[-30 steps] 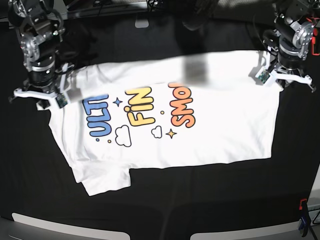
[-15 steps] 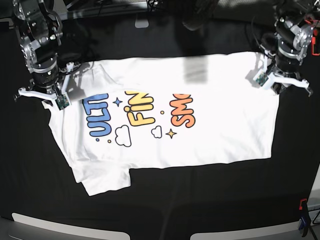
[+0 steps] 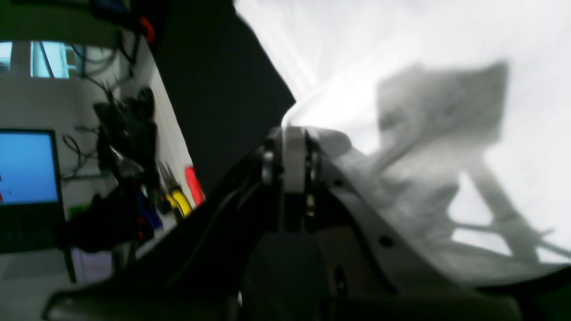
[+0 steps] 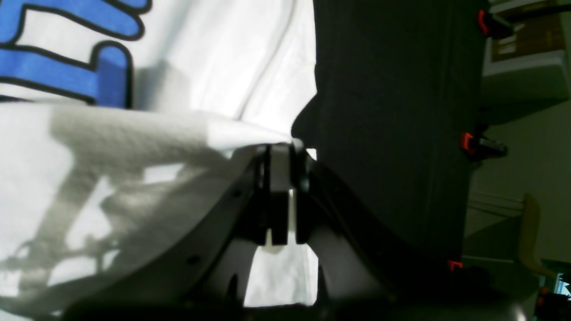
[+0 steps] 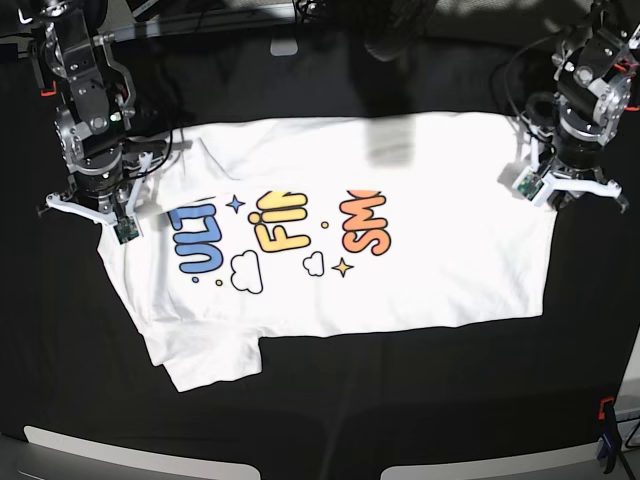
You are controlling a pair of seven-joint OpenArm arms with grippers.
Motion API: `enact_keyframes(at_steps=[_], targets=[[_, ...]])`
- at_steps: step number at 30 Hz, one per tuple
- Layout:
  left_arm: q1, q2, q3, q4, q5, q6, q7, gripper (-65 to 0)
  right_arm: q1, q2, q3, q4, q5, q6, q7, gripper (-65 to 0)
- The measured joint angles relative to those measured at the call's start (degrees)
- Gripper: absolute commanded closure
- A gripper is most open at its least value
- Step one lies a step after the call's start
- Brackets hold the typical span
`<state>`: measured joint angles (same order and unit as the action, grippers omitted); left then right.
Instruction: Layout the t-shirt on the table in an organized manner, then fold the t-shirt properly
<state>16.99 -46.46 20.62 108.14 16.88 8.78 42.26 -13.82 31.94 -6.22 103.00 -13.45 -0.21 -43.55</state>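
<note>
Counter point(image 5: 420, 400): black-draped, t-shirt point(image 5: 450, 260) spread.
Change: far edge drawn from 12 toward 6 o'clock, folding begun.
Claws: left claw point(image 5: 540, 172), right claw point(image 5: 130, 180) clamped on cloth.

Over the last second the white printed cloth t-shirt point(image 5: 340, 250) has had its folded-over top edge drawn up the black-draped table point(image 5: 330, 400), uncovering more of the orange and yellow letters. The right gripper point(image 5: 98, 205) has drifted slightly down the table, while the left gripper point(image 5: 562, 188) has barely shifted, each pinching its shirt corner.
</note>
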Motion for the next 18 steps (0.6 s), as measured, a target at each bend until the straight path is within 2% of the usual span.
enact_keyframes(at_steps=[4, 9, 16, 17, 18], targets=[[0.09, 0.09, 0.0, -4.85, -0.04, 0.0, -0.2, 0.0, 0.04, -0.04, 0.0, 0.0, 0.0, 0.0, 0.26, 0.0], [0.11, 0.52, 0.0, -5.22, 0.02, 0.02, -1.49, 0.0, 0.02, -0.02, 0.0, 0.0, 0.0, 0.0, 0.24, 0.0], [-0.57, 4.85, 0.02, -5.14, -0.11, 0.02, -2.89, 0.0, 0.0, -0.02, 0.0, 0.0, 0.72, 0.0, -2.01, -0.1], [-0.85, 5.2, 0.02, -5.14, -0.02, 0.04, -2.86, 0.0, 0.02, -0.02, 0.0, 0.0, 1.18, 0.0, -1.95, -6.5], [-1.05, 5.33, 0.0, -5.14, 0.0, 0.02, -2.89, -3.1, 0.04, -0.02, 0.0, 0.0, 1.29, 0.02, -1.9, -13.2]])
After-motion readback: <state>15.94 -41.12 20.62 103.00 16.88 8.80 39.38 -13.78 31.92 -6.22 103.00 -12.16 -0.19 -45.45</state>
